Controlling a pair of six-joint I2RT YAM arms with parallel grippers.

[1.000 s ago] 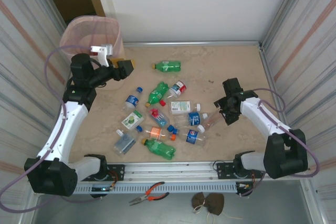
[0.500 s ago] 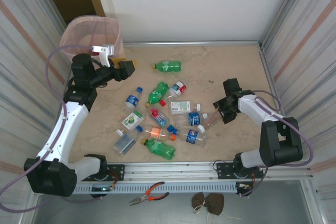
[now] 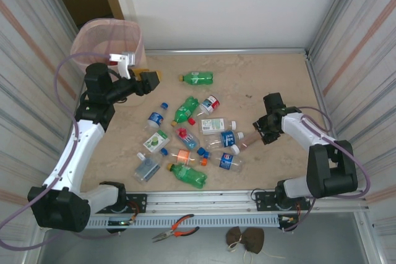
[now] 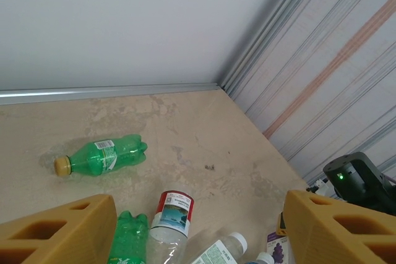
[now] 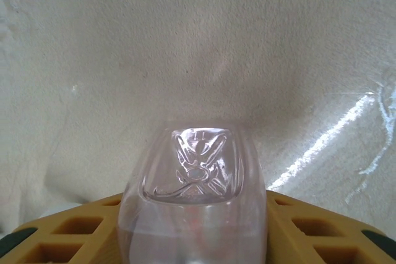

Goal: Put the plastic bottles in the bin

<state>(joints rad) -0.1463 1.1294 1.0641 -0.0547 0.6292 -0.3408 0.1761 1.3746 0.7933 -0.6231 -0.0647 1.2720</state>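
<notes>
The clear bottle lies on the table at the right edge of the heap, and the right gripper has just drawn in on it: the wrist view shows the moulded, glassy base wedged between the orange fingers, which press on both sides. That looks like a grip taken, so this one should be ready to lift and carry across to the bin, which stands well apart at the far left corner with its thin pink liner folded over the rim. The left gripper has barely stirred; it hovers near the bin with its jaws wide apart and empty. The other bottles are all still scattered mid-table, ribbed and crinkly with bright caps, and one green bottle lies alone on the mottled beige table.
</notes>
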